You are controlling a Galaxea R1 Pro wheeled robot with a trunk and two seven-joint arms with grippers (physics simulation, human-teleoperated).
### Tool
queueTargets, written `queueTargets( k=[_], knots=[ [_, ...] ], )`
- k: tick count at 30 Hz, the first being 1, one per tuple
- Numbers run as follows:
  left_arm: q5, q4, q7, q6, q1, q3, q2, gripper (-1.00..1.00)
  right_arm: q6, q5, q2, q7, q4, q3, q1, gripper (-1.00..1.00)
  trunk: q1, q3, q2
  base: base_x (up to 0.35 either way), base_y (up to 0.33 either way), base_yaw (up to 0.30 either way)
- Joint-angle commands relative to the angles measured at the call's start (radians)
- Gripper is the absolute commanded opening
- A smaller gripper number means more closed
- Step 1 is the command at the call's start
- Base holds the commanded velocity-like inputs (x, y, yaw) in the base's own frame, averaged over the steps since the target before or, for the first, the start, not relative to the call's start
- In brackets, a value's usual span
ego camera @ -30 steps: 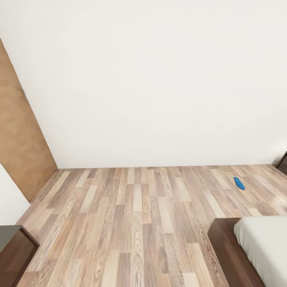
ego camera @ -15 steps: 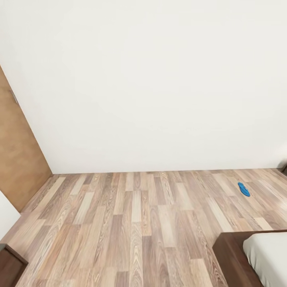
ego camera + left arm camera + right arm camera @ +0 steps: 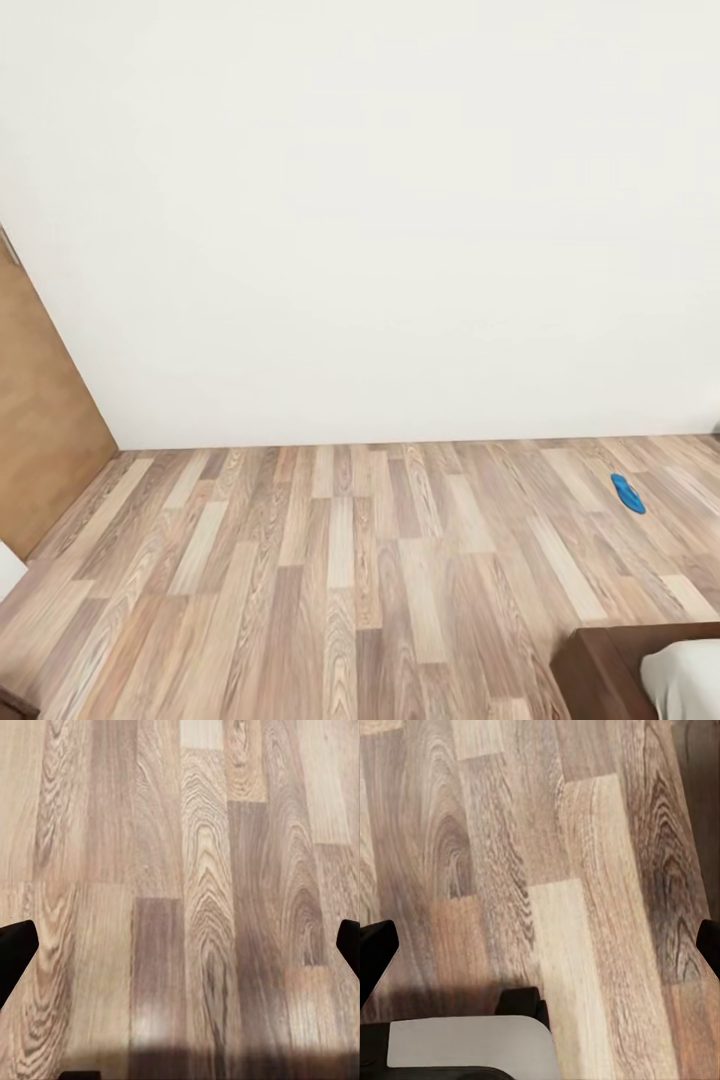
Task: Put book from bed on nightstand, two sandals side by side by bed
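Note:
One bright blue sandal [image 3: 628,493] lies flat on the wood-plank floor at the far right, near the white wall. A corner of the bed [image 3: 600,665] pokes in at the bottom right, dark brown frame around the light-grey mattress [image 3: 688,680]. The book, the other sandal and the nightstands are out of view. In the left wrist view my left gripper [image 3: 180,949] hangs open over bare planks, its black fingertips [image 3: 15,956] at the picture's edges. My right gripper [image 3: 540,945] is likewise open above the floor, holding nothing.
A brown door [image 3: 40,440] stands at the left against the white wall [image 3: 380,220]. Wide wood floor [image 3: 340,560] stretches between door and bed. A grey and black part of the robot [image 3: 465,1042] shows low in the right wrist view.
The whole head view has shifted, so the camera moved: floor, sandal and bed corner sit lower and further right, and the dark cabinet at the lower left has slid almost out of view.

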Motion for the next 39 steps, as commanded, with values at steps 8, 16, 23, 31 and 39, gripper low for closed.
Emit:
queueTargets(
  k=[8, 16, 23, 31, 39],
  knots=[
    [0.011, 0.001, 0.000, -0.003, -0.001, -0.004, 0.001, 1.00, -0.002, -0.010, 0.000, 0.007, 0.002, 0.000, -0.001, 1.00, 0.001, -0.001, 0.000, 0.320, 0.000, 0.000],
    [0.011, 0.001, 0.000, -0.003, -0.001, -0.005, 0.000, 1.00, -0.002, -0.010, 0.001, 0.007, 0.003, 0.002, -0.001, 1.00, 0.001, -0.001, 0.000, 0.320, 0.000, 0.000],
    [0.011, 0.000, 0.000, -0.003, -0.001, -0.004, 0.001, 1.00, 0.000, -0.016, 0.043, 0.007, -0.003, 0.002, -0.001, 1.00, 0.001, -0.001, 0.000, 0.320, 0.000, 0.000],
    [0.011, 0.000, 0.000, -0.003, -0.001, -0.004, 0.001, 1.00, 0.000, -0.018, 0.075, 0.007, -0.016, 0.001, -0.001, 1.00, 0.001, -0.001, 0.000, 0.320, 0.000, 0.000],
    [0.011, 0.000, 0.000, -0.003, -0.001, -0.004, 0.001, 1.00, -0.001, -0.017, 0.075, 0.011, -0.011, 0.002, -0.001, 1.00, 0.001, -0.001, 0.000, 0.320, 0.000, 0.000]
  ],
)
